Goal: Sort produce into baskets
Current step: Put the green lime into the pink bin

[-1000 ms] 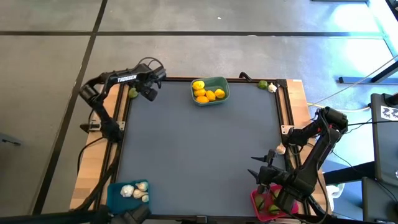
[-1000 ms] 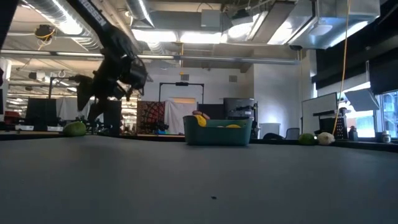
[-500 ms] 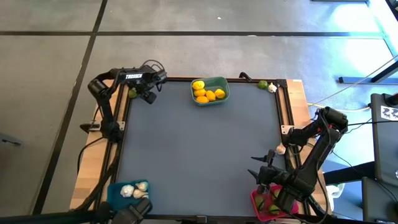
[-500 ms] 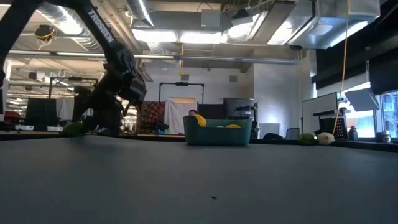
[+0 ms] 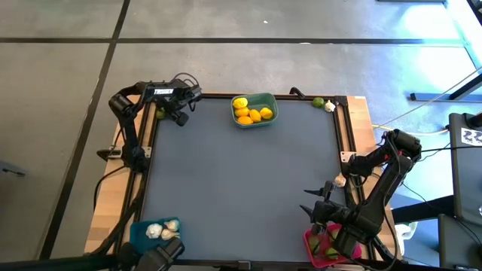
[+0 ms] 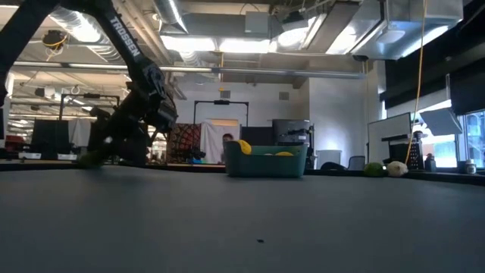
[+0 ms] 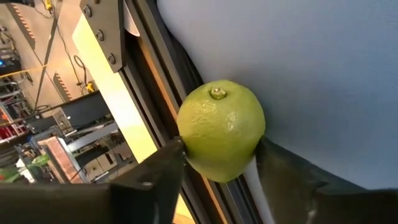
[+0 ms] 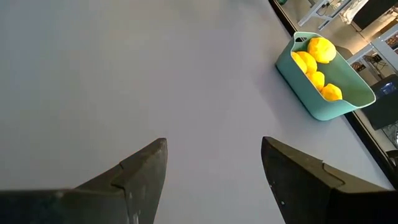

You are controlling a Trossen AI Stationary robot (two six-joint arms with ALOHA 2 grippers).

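Observation:
A green lime (image 7: pixel 221 127) lies at the table's far left corner, beside the black edge rail (image 7: pixel 155 81). My left gripper (image 7: pixel 217 168) is shut on it; from above it shows at that corner (image 5: pixel 169 115), and in the low view it is low over the mat (image 6: pixel 102 154). My right gripper (image 8: pixel 214 168) hangs open and empty near the near right corner (image 5: pixel 316 202), above the pink-red basket (image 5: pixel 310 242). The teal basket (image 5: pixel 269 119) at the far edge holds yellow lemons (image 5: pixel 252 113). The blue basket (image 5: pixel 139 229) at the near left holds garlic bulbs (image 5: pixel 162 229). My left gripper pinches the lime by its two opposite sides (image 7: pixel 186 149) between its two fingers, with the stem end (image 7: pixel 217 93) turned away from them. The fingers slant down at it from above. The lime sits low at the mat's edge by the rail; its underside is hidden.
Another lime (image 5: pixel 318 102) and a garlic bulb (image 5: pixel 330 107) lie at the far right corner. A white item (image 5: pixel 339 181) sits by the right rail. The dark mat's middle (image 5: pixel 241 188) is bare. Office furniture shows beyond the far edge.
My left gripper has come down and toward the far left corner, onto the lime. In the low view it stood above the lime a second ago; now it is around it and hides most of it. The lime has stayed where it was.

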